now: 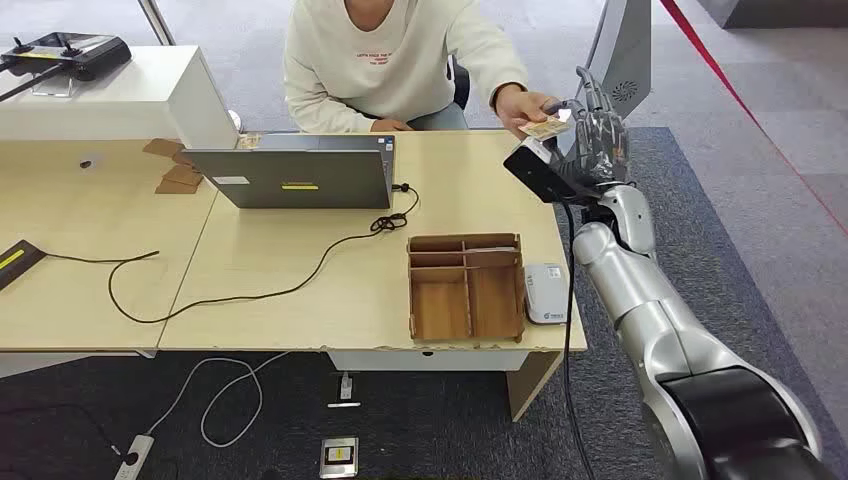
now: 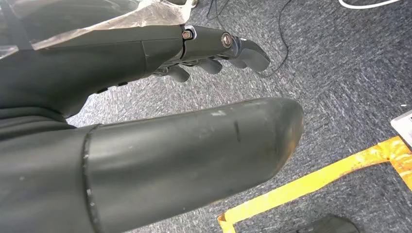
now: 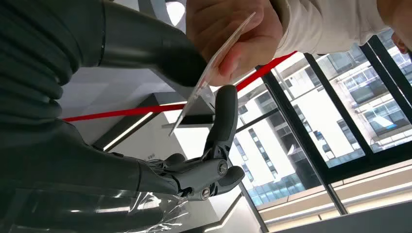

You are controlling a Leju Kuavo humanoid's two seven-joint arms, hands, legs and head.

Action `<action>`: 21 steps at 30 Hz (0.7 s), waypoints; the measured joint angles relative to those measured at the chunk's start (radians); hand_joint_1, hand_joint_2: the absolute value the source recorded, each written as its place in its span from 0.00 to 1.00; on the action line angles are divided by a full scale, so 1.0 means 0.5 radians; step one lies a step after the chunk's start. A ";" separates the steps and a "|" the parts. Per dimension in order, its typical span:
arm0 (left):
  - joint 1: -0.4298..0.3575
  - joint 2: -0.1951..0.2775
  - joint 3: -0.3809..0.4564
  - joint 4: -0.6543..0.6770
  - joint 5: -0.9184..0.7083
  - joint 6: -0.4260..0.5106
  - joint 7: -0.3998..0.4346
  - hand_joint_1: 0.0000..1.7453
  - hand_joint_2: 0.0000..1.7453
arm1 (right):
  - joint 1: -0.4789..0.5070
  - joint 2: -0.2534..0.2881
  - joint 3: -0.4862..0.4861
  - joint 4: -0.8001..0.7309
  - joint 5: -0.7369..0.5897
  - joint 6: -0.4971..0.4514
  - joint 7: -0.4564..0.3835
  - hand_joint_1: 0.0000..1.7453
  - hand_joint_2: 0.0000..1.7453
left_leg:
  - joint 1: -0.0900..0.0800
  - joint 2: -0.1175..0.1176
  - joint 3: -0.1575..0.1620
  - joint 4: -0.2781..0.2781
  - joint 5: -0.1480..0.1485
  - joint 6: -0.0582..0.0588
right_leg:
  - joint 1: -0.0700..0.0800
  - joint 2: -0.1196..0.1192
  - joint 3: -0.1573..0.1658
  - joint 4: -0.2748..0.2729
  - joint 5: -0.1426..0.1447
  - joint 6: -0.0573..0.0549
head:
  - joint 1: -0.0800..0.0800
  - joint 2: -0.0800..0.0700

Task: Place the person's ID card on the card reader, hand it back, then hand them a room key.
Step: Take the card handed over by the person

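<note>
A person in a cream sweater sits across the table (image 1: 300,300), and their hand (image 1: 518,103) holds the ID card (image 1: 545,128) out over the table's far right corner. My right hand (image 1: 600,140) is raised to it. In the right wrist view the ID card (image 3: 214,73) sits edge-on between my thumb and one straight finger (image 3: 225,114), while the person's hand (image 3: 233,34) grips its other end. The white card reader (image 1: 546,292) lies bare near the table's front right edge. My left hand (image 2: 194,48) hangs over the carpet, fingers loosely extended and holding nothing.
A wooden compartment tray (image 1: 413,290) stands just left of the reader. An open laptop (image 1: 300,178) sits mid-table with a black cable (image 1: 250,295) trailing from it. Cardboard pieces (image 1: 175,170) lie at the back left. Yellow floor tape (image 2: 316,179) crosses the carpet.
</note>
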 joint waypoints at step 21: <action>0.002 -0.010 -0.037 0.000 0.008 0.014 0.015 0.00 0.00 | -0.009 -0.015 -0.016 0.034 -0.161 0.109 -0.044 1.00 1.00 | 0.000 0.000 0.001 0.000 0.000 0.000 | 0.000 0.000 0.000 0.000 0.000 0.000 | 0.000 0.000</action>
